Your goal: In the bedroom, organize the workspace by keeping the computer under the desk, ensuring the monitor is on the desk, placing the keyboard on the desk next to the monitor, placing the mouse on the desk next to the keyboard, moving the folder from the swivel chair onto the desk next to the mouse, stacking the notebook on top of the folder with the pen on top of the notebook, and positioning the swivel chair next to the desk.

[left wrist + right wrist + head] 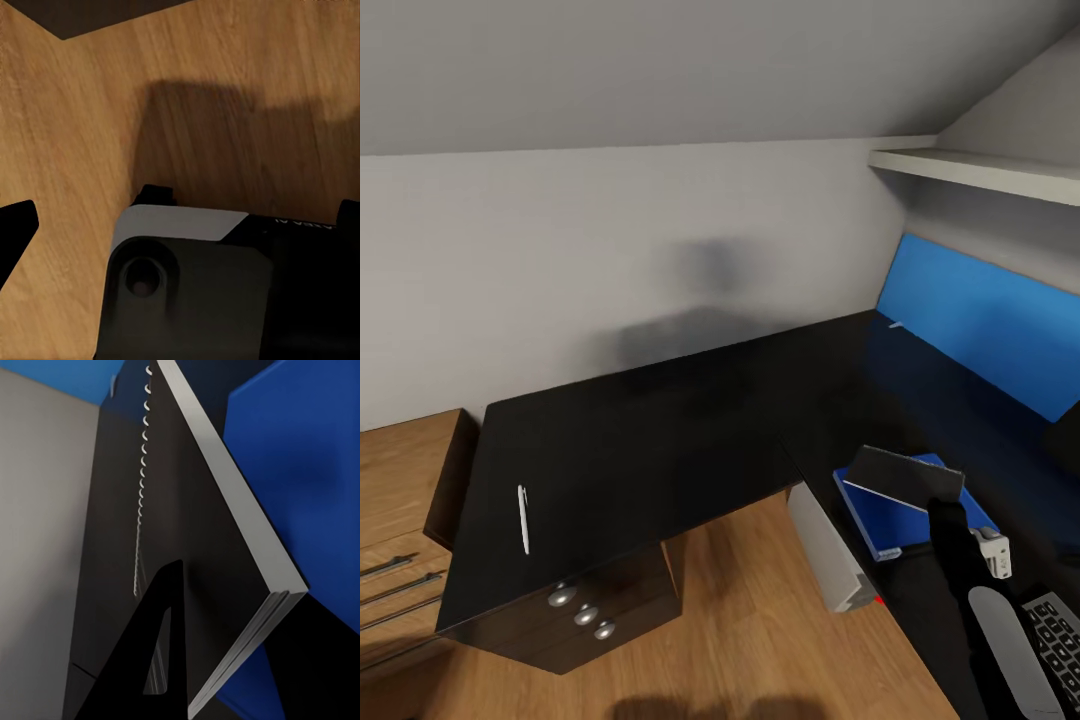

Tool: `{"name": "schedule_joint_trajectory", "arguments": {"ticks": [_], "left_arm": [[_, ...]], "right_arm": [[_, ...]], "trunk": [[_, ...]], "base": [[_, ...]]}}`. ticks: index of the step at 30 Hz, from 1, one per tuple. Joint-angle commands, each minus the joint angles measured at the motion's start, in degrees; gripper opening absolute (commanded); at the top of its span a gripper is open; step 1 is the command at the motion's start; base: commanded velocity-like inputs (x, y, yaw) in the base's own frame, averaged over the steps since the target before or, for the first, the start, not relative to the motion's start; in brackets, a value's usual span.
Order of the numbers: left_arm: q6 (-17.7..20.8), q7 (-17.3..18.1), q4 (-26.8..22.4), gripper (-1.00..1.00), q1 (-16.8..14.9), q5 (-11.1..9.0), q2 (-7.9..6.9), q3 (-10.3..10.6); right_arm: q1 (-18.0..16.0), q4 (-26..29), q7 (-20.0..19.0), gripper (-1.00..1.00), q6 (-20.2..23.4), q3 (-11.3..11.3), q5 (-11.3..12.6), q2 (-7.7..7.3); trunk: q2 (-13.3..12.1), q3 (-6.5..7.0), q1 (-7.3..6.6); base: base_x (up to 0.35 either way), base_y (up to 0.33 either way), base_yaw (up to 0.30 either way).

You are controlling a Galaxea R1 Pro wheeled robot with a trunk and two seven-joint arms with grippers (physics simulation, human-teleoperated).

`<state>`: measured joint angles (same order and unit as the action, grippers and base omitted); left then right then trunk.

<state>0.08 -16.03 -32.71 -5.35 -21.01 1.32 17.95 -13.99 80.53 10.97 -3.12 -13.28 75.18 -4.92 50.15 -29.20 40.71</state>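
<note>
I have the notebook pinched in my right gripper, fingers closed on its near edge, and it hangs tilted just above the blue folder, which lies flat on the desk near the inside corner of the L. In the right wrist view the notebook shows a spiral binding along one side and a thin stack of page edges; it looks light and fairly stiff, so an edge grip should carry it, though it may swing or slip if I rush. The pen lies well apart, near the front edge of the desk's left end. My left arm points at the wood floor; I cannot tell how its pincer stands.
</note>
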Motion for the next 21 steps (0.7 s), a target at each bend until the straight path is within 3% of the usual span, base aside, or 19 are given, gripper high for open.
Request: {"name": "schedule_joint_trajectory", "arguments": {"ticks": [1, 15, 16, 21], "left_arm": [[0.01, -0.5, -0.07, 1.0, -0.03, -0.54, -0.06, 0.42], [-0.05, -0.5, -0.08, 1.0, -0.04, -0.53, 0.0, 0.42], [-0.02, -0.5, -0.08, 1.0, -0.03, -0.53, 0.0, 0.42], [-0.07, -0.5, -0.07, 1.0, -0.03, -0.52, 0.0, 0.42]], "right_arm": [[-0.03, 0.06, 0.11, -1.0, -0.36, 0.08, 0.68, -0.04], [-0.03, 0.15, 0.11, -1.0, -0.39, 0.01, 0.67, -0.1], [-0.01, 0.15, 0.11, 1.0, -0.39, 0.01, 0.67, -0.11], [-0.02, 0.22, 0.15, 1.0, -0.39, -0.06, 0.65, -0.17]], "trunk": [[0.04, -0.05, 0.01], [0.04, -0.05, 0.01], [0.04, -0.05, 0.01], [0.04, -0.05, 0.01]], "base": [[0.0, 0.0, 0.0], [0.0, 0.0, 0.0], [0.0, 0.0, 0.0], [0.0, 0.0, 0.0]]}}
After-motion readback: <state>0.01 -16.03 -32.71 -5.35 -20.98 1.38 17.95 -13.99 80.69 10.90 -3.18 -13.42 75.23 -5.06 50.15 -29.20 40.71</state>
